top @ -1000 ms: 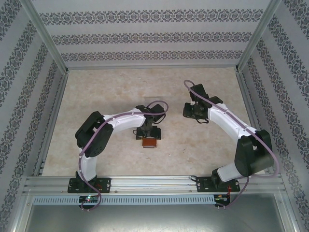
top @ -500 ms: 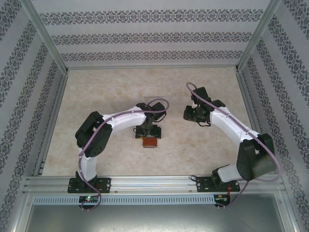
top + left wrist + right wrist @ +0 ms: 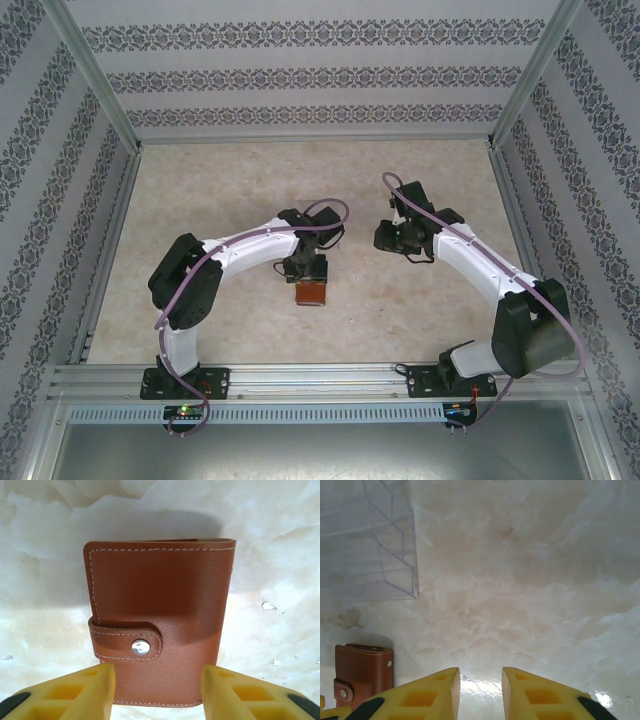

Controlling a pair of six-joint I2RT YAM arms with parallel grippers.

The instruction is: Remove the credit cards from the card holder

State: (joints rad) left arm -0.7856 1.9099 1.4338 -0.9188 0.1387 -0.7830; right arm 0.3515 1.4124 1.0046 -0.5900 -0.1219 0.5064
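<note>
Card holder (image 3: 160, 610): brown leather, white stitching. Lies flat and closed near the table's middle, directly under the left gripper. Other items follow by size.

Table (image 3: 220, 190): pale marbled top.

Tray (image 3: 365, 545): clear plastic, slotted. Stands near the holder, not touching it.

Left gripper (image 3: 157, 680): yellow fingers (image 3: 75, 690) about half-wide, astride the holder's near end, one over each lower corner. Cannot tell whether pressing the leather or hovering just above.

Right gripper (image 3: 480, 680): narrow gap, nothing between. Hangs over bare table to the right of the holder, well apart.

Strap (image 3: 125, 637): short tab wrapped round the left edge, fastened.

Snap (image 3: 140, 646): round, silver, plain.

Step, as judged: securing the closed holder. Opening not yet begun; cards presumably inside. Next move calls for pinning the holder firmly with the left gripper, then bringing the right across to catch the strap tip and pop the snap, without dragging the holder along the table.

Markings: no brand, label or lettering legible on leather or snap.
</note>
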